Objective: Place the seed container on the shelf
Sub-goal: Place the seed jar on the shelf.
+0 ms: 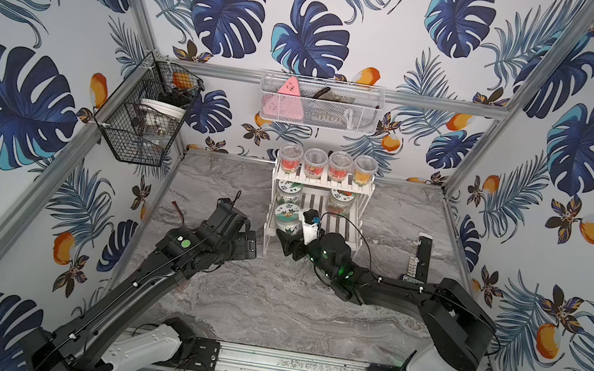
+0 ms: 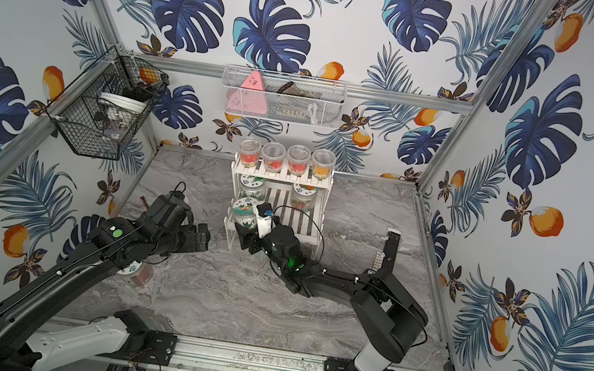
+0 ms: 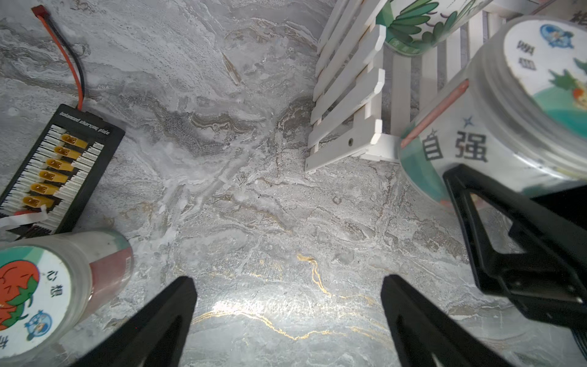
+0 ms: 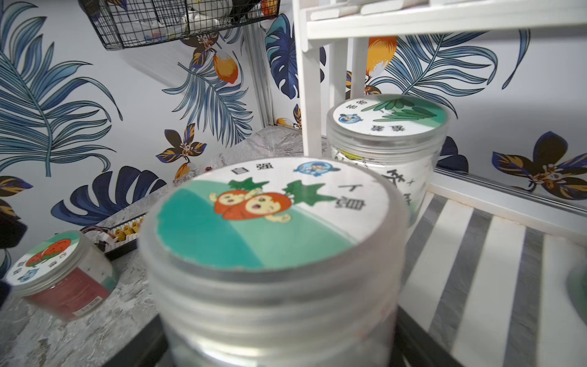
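The seed container (image 1: 287,219) (image 2: 245,212) is a clear jar whose white-and-green lid shows an orange carrot cartoon (image 4: 273,222). It sits at the front left corner of the shelf's lower tier. My right gripper (image 1: 287,235) (image 2: 245,231) (image 4: 279,349) is shut on its body, one black finger on each side. The left wrist view shows the jar (image 3: 508,127) at the corner; I cannot tell if it rests on the slats. The shelf (image 1: 345,225) (image 2: 302,219) (image 4: 476,254) (image 3: 346,105) is white and slatted. My left gripper (image 1: 249,243) (image 2: 201,240) (image 3: 287,286) hangs open over bare table, left of the shelf.
A red tomato-lid jar (image 2: 138,274) (image 3: 47,295) (image 4: 60,276) stands on the table under my left arm, beside a black charging board (image 3: 57,171). Two jars (image 1: 288,191) (image 1: 341,199) occupy the back of the lower tier; several cups (image 1: 326,163) line the top. A black wire basket (image 1: 146,112) and a white mesh basket (image 1: 319,104) hang on the walls.
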`<state>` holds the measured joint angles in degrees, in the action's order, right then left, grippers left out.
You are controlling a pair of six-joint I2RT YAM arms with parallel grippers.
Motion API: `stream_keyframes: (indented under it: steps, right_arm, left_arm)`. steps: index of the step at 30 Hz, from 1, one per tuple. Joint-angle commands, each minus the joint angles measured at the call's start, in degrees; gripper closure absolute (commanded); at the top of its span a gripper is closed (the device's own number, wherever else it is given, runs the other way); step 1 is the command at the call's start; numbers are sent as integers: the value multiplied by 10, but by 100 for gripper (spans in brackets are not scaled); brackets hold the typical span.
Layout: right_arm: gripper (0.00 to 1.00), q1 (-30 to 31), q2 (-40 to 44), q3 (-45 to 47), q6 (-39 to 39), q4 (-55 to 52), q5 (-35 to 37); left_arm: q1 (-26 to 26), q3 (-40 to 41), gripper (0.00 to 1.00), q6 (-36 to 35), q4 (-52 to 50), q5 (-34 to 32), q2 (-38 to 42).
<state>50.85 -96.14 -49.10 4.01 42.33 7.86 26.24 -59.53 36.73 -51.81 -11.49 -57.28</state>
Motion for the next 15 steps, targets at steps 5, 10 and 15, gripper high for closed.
stream_keyframes:
  steps: [5, 10, 15]
  right_arm:
    - [16, -3, -41, -48, 1, -11, 29]
    - [15, -3, -58, -61, 6, -22, 36]
    - [10, -3, -60, -68, 12, -46, 40]
  left_arm:
    - [-5, 15, 1, -1, 21, 12, 8]
    - [-6, 23, 1, -4, 22, 14, 17]
    - [-7, 25, 1, -6, 23, 23, 19]
